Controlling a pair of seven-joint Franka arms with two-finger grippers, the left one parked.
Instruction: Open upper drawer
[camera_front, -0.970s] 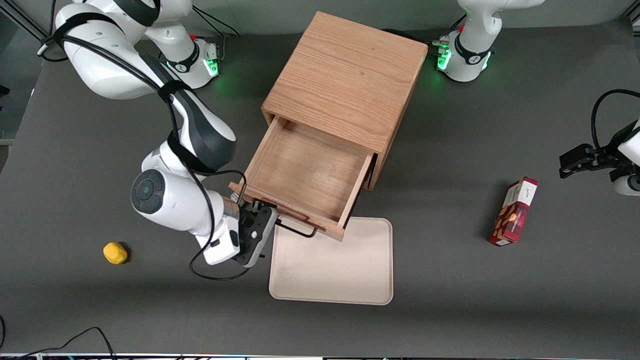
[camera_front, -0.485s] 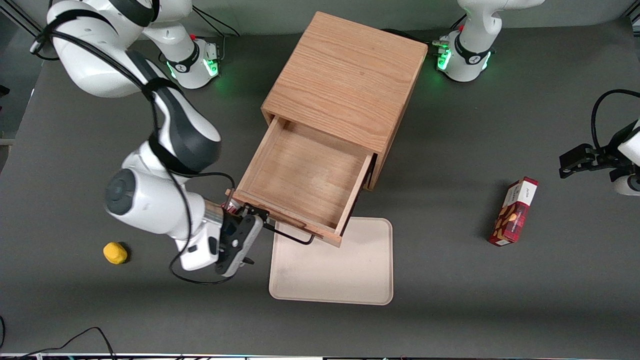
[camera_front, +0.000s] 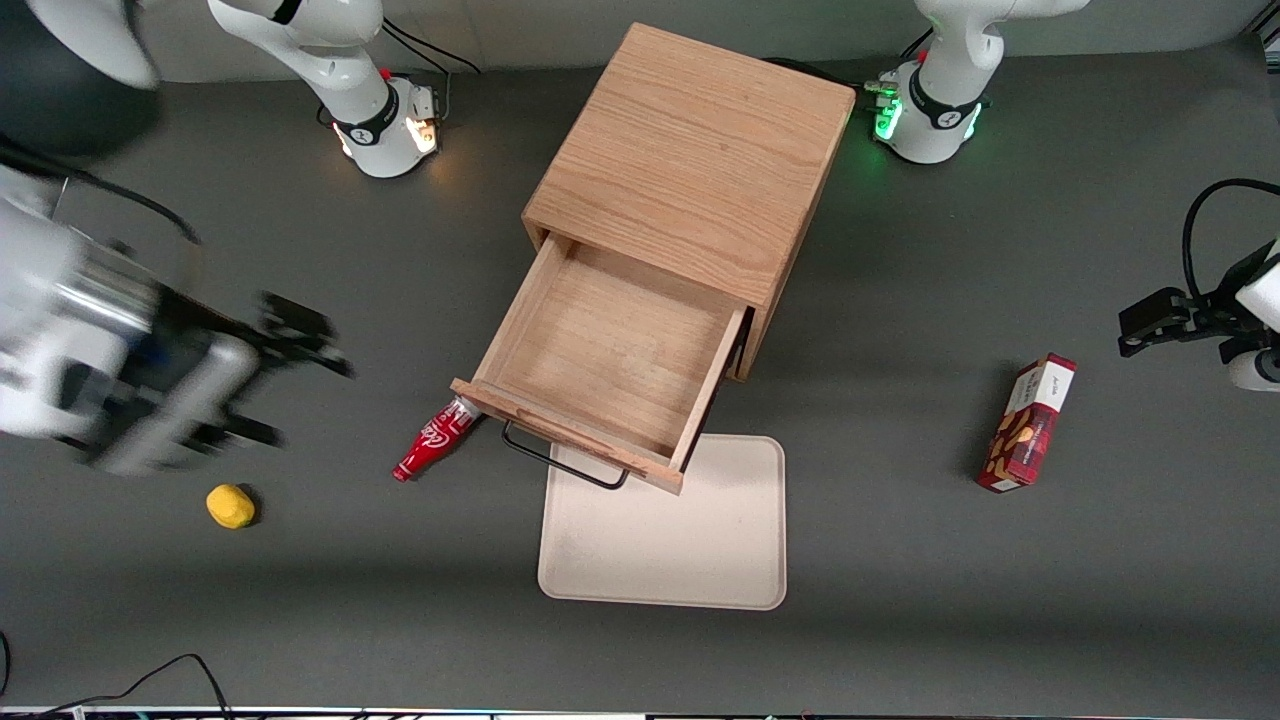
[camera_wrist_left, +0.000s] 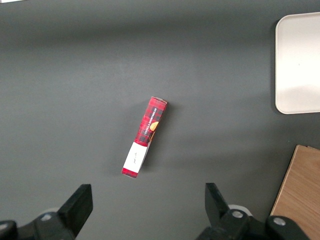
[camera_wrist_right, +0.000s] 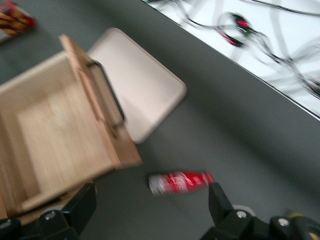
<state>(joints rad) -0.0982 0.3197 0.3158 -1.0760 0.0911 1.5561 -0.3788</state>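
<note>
The upper drawer (camera_front: 600, 355) of the oak cabinet (camera_front: 690, 150) stands pulled far out, its inside bare, its black wire handle (camera_front: 560, 465) free. The lower drawer is hidden beneath it. My right gripper (camera_front: 310, 403) is open and empty, blurred, above the table well away from the handle toward the working arm's end. In the right wrist view the open gripper (camera_wrist_right: 149, 207) looks down on the drawer (camera_wrist_right: 55, 135), its handle (camera_wrist_right: 107, 95) and a red tube (camera_wrist_right: 180, 181) on the table.
A red tube (camera_front: 435, 440) lies on the table beside the drawer's front corner. A beige tray (camera_front: 680, 540) lies under and in front of the drawer. A yellow lump (camera_front: 230, 505) sits near the gripper. A red box (camera_front: 1030, 420) lies toward the parked arm's end (camera_wrist_left: 145, 137).
My gripper has let go of the handle and swung quickly away from the drawer toward the working arm's end. The red tube it covered now shows. The drawer stays open.
</note>
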